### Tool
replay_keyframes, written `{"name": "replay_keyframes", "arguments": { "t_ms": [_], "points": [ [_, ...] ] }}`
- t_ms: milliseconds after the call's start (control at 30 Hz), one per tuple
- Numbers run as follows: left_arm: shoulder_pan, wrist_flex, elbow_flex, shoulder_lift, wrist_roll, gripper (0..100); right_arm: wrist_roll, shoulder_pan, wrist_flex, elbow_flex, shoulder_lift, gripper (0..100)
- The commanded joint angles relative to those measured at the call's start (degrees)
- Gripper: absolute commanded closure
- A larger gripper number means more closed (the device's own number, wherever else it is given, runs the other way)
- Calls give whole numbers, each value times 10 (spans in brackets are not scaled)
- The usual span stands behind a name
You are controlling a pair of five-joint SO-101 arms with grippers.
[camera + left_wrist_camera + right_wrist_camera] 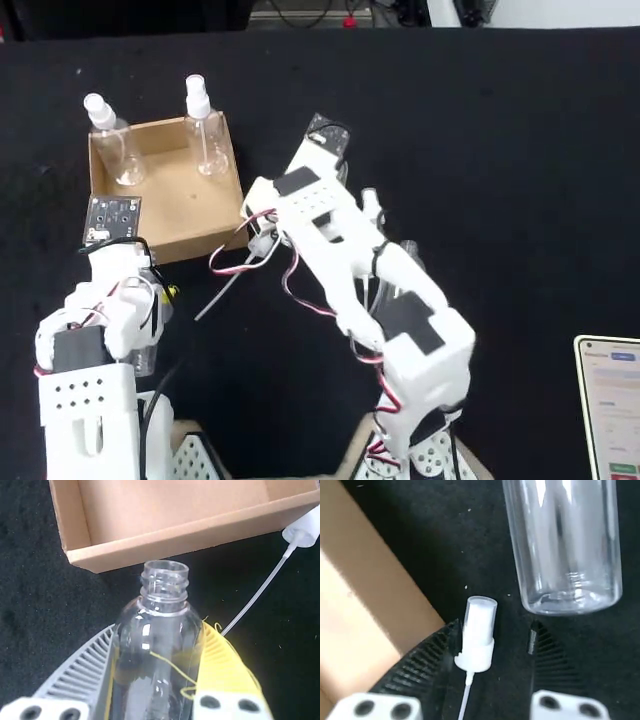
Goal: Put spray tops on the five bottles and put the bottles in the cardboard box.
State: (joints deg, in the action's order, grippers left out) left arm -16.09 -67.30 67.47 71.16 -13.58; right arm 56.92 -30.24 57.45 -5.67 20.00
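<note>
- Bottle [160, 650], clear with a bare open neck, is clamped between the grey and yellow fingers of the left gripper [160, 630], at the near left, just short of the cardboard box's [180, 205] near wall, neck toward the box.
- Spray top [477, 630], white with a long thin tube, is on the black mat [500, 150] by the box's near right corner.
- Right gripper [493, 630] straddles the spray top with its black fingers apart: 1 finger is against it and the other stands clear.
- 2 bottles with tops fitted stand along the box's far wall, 1 at the left corner [118, 150] and 1 at the right corner [207, 140].
- Another clear bottle [565, 545] sits close to the right gripper.
</note>
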Motion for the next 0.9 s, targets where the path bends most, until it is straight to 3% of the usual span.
{"name": "replay_keyframes", "arguments": {
  "t_ms": [0,567,767,867],
  "points": [
    [-4,7,-5,8,7,909,10,-9,19,58,7,786],
    [-4,7,-5,8,6,909,9,-9,18,73,55,793],
    [-4,7,-5,8,6,909,3,-6,18,73,55,972],
    [-4,7,-5,8,6,909,-16,-5,22,73,51,983]
  ]
}}
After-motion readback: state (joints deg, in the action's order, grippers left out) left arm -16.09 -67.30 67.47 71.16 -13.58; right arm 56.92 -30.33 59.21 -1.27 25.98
